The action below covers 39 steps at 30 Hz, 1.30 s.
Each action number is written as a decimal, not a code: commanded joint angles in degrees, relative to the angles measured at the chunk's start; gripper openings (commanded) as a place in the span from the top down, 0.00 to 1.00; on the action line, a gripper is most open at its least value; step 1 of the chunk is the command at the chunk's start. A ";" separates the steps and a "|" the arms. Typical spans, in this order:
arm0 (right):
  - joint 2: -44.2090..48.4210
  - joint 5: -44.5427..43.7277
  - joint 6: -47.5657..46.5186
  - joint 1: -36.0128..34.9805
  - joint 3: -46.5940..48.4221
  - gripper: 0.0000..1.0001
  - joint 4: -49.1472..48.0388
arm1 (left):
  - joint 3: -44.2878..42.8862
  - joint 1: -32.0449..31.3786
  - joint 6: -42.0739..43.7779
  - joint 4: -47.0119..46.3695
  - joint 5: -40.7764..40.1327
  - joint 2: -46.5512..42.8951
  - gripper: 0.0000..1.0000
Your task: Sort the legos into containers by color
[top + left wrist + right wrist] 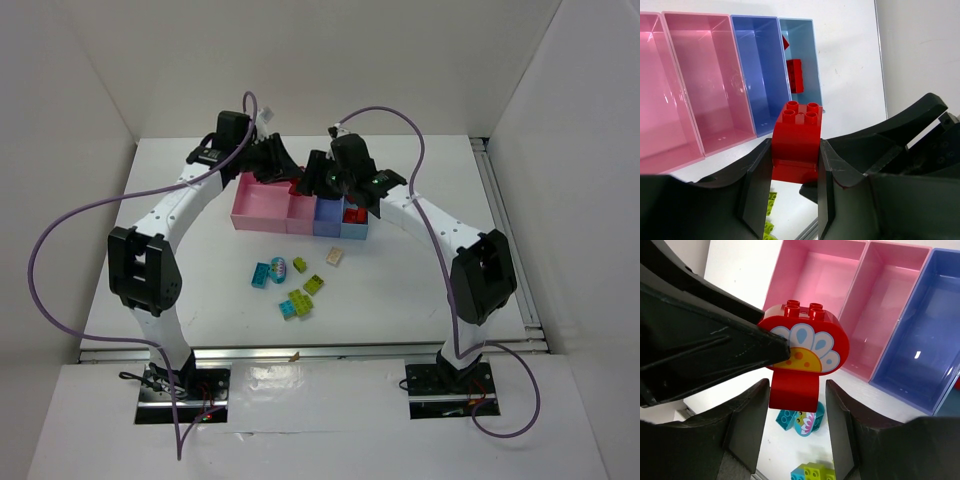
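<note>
One red brick [805, 347] is clenched by the left gripper [795, 172], another joined to it loosely bracketed by the right gripper [792, 420]; release should be withheld until squarely gripped.

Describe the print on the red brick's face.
Red brick: white, blue-marked petals around a yellow-orange centre; best in right wrist view.

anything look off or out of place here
Only one thing: both arms meet at two joined red bricks. The left gripper pinches one near the containers, while the right gripper straddles the other. Nothing looks spilled or damaged.
</note>
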<state>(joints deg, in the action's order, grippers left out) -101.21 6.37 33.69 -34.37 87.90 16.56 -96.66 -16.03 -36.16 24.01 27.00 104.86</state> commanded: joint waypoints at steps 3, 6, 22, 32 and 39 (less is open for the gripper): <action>0.49 -2.50 1.72 -0.61 2.28 0.42 -2.41 | 0.77 -0.40 1.53 -0.89 -1.16 -2.82 1.00; 0.49 -3.03 2.25 -0.61 1.75 0.43 -2.93 | 0.77 -0.93 1.53 -0.89 -1.16 -2.82 1.00; -0.04 -2.42 1.65 -0.61 -0.09 0.80 -1.27 | -0.36 -0.93 0.92 -0.89 -2.75 -1.76 1.00; 6.37 -4.60 -3.10 -0.61 -4.93 0.82 6.82 | -4.32 -0.93 -1.63 -0.89 -2.13 1.84 1.00; 9.36 -14.96 -4.77 1.50 -4.93 0.82 12.18 | -8.36 -0.93 -1.63 0.42 -4.59 4.82 1.00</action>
<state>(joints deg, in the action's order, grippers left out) -95.20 -1.98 30.87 -33.87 82.91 25.52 -101.49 -17.32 -36.69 25.32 23.90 108.44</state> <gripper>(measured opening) 0.441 0.457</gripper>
